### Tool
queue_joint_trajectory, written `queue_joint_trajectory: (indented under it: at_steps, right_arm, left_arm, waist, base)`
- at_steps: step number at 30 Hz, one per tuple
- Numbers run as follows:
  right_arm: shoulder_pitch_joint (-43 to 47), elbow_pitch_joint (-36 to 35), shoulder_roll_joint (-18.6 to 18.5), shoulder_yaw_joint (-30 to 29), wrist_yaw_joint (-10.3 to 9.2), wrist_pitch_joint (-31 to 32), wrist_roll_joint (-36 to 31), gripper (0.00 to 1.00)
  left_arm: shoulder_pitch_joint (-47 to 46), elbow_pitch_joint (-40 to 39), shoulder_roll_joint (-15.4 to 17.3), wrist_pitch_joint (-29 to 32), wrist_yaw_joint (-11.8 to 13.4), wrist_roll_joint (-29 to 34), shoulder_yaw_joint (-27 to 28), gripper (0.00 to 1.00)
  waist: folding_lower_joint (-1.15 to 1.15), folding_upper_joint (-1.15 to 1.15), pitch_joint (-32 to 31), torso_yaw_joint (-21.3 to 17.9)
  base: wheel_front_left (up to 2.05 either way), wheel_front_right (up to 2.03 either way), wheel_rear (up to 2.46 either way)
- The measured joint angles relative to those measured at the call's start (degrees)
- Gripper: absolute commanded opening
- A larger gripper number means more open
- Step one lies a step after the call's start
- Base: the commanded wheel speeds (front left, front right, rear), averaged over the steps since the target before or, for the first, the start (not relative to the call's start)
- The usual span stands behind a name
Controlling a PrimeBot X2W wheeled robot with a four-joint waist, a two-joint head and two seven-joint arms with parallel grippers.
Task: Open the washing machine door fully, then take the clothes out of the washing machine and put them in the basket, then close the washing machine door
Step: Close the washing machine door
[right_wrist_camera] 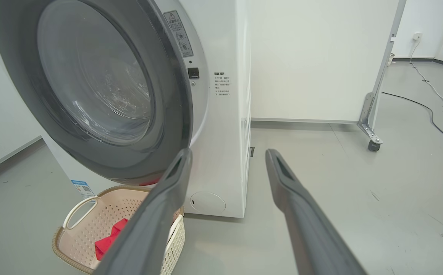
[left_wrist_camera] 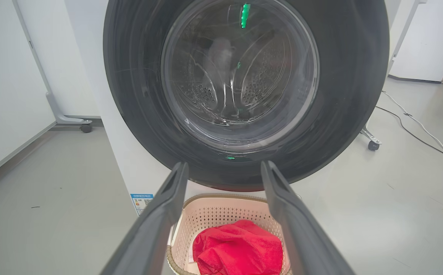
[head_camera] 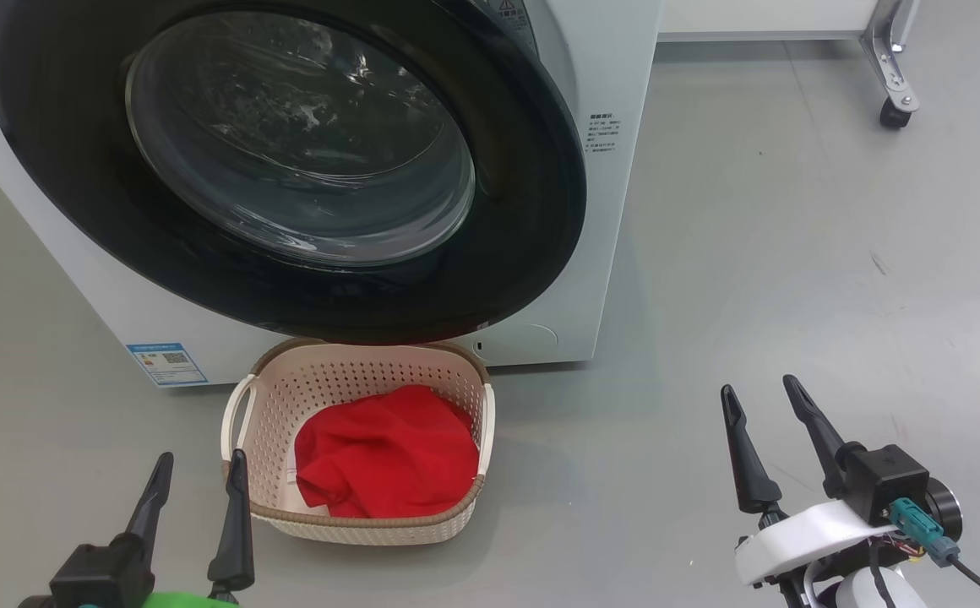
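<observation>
**Red clothes in the basket, both end effectors spread and empty**

At the lower left of the head view, the left end effector (head_camera: 203, 456) hangs over the floor (head_camera: 794, 295), its two dark fingers apart with nothing between them. Its right finger stands just beside the left handle of the basket (head_camera: 355, 380); I cannot tell whether they touch.

The floor is smooth, pale grey and slightly glossy, with a few scuffs and dark specks. At the upper left and centre stands the white washing machine (head_camera: 617, 211), with a small blue label sticker (head_camera: 166, 363) low on its front. Its round door (head_camera: 532, 211), with a wide black rim, lies across the opening. From these angles I cannot tell whether it is latched. Through the glass in the left wrist view, the steel drum (left_wrist_camera: 225, 76) looks bare.

The cream basket sits on the floor directly below the door's lower edge. The red clothes (head_camera: 389, 452) lie bunched inside it, with a little white showing at their left.

At the lower right, the right end effector (head_camera: 758, 385) is well apart from the basket, its fingers likewise spread on nothing.

At the upper right, a caster (head_camera: 895, 114) carries the metal leg of a white partition. The right wrist view shows a plain white wall (right_wrist_camera: 313, 57) behind the machine and cables (right_wrist_camera: 431, 110) trailing over the floor at the far right.
</observation>
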Motion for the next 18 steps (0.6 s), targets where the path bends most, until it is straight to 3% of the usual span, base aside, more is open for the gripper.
queue_joint_trajectory:
  at_steps: [18]
  right_arm:
    - [0.5, 0.0, 0.0, -0.2, -0.53, 0.0, 0.0, 1.0]
  left_arm:
    - [0.0, 1.3, -0.6, -0.3, 0.5, 1.3, -0.9, 1.0]
  waist:
    - [0.0, 0.0, -0.7, 0.1]
  base:
    - [0.0, 0.0, 0.0]
